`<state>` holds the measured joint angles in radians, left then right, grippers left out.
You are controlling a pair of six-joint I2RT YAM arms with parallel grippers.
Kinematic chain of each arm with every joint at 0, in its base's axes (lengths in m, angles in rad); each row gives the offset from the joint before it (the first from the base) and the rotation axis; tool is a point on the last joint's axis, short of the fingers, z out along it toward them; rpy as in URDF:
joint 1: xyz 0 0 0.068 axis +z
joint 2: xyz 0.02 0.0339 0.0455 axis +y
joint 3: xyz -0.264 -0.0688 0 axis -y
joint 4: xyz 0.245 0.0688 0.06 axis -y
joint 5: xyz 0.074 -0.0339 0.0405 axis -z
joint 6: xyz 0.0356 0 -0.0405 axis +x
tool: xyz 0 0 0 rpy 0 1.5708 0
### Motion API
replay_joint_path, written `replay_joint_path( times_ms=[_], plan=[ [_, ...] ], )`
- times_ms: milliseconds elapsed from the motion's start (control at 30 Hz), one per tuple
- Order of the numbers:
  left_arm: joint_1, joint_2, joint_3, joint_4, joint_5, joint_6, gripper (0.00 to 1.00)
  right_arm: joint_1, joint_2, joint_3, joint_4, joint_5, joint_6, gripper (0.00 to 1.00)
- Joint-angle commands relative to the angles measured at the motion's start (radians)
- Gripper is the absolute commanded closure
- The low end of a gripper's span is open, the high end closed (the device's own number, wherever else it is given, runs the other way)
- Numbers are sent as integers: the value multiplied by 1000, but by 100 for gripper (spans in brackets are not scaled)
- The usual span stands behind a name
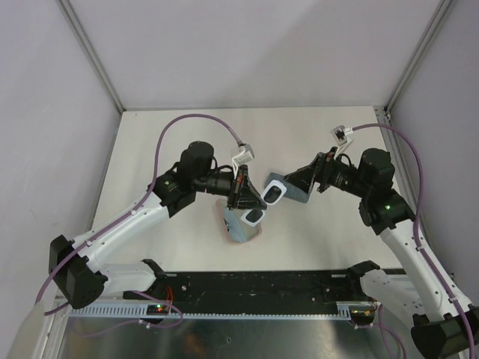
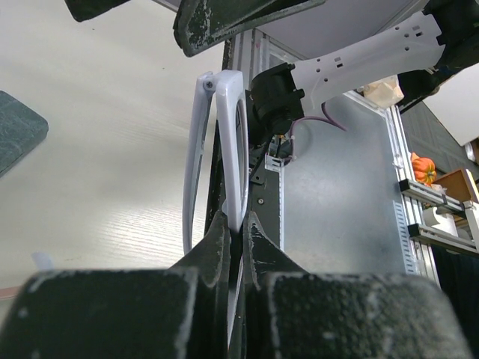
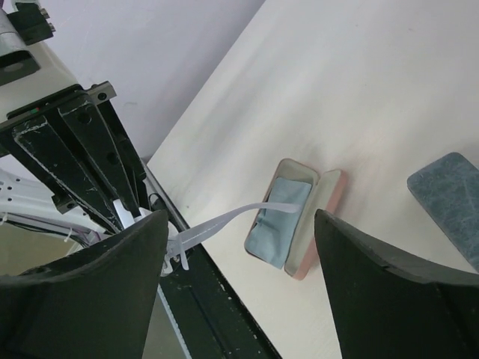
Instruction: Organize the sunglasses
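White-framed sunglasses (image 2: pixel 230 134) with dark lenses; pink case (image 3: pixel 330 208) holding light blue cloth (image 3: pixel 281 221); mottled grey-blue case (image 3: pixel 449 196); pale cream bench (image 3: pixel 359 90), faint wood grain; black, whitish-scuffed left claw (image 2: pixel 238 224) and right claw (image 3: pixel 239 224); purple cables (image 1: pixel 194 115).

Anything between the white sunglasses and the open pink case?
Nothing shows in the air between them, but a light blue cloth lies inside the pink case, below the white sunglasses that the left gripper holds.

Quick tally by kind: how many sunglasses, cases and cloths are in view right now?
Sunglasses: 1, the white-framed sunglasses
Cases: 2, the open pink case and the grey-blue case
Cloths: 1, the light blue cloth in the pink case
Total: 4
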<state>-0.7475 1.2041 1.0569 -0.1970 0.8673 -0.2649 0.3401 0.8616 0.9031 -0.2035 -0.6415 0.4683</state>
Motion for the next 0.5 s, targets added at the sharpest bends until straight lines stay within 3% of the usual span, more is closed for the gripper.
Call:
replay_joint_path(
  times_ms=[0,233,467],
  plan=[
    [-6,-41,9,41,9,-10,100,-9,-34,7,36,-39,23,15],
    [-12,-31,14,45,22,-25,100,-2,-49,-19,232,-231,119,10],
    [-42,-22,36,56,23,-33,100,91,-25,-21,245,-230,99,16]
  ],
)
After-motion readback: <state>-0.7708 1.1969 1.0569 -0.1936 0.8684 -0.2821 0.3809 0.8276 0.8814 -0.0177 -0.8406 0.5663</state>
